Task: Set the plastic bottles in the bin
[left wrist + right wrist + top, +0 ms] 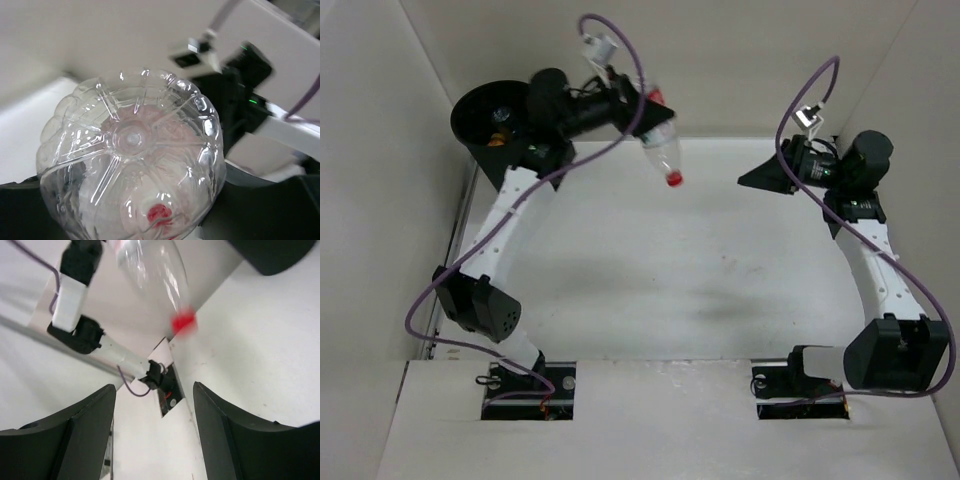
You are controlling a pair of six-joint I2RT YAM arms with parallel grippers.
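1. Your left gripper (638, 108) is clamped on a clear plastic bottle with a red cap and a red label (662, 142). It grips the bottle near the base end.
2. In the overhead view the bottle hangs in the air above the white table (720, 280), tilted, with its red cap at the low end.
3. From your left wrist camera you look straight at the bottle's ribbed clear base (131, 137), with the red cap showing through it. The dark fingers (20, 210) sit to either side at the bottom of that view.
4. The tall round black plastic bin (460, 125) stands in the far left corner of the table. The bottle is to the right of it, not over its mouth, and the left arm's wrist lies between the two.
5. A small orange object (500, 127) lies inside the bin; it is too small for you to tell more.
6. Your right gripper (154, 390) has its fingers (90, 430) apart, with nothing between them. In the overhead view it hangs above the right side of the table, pointing left toward the bottle and well apart from it.
7. From your right wrist camera the bottle shows blurred at the top, with part of the bin in the upper right corner.
8. A purple cable (470, 255) loops along the left arm.
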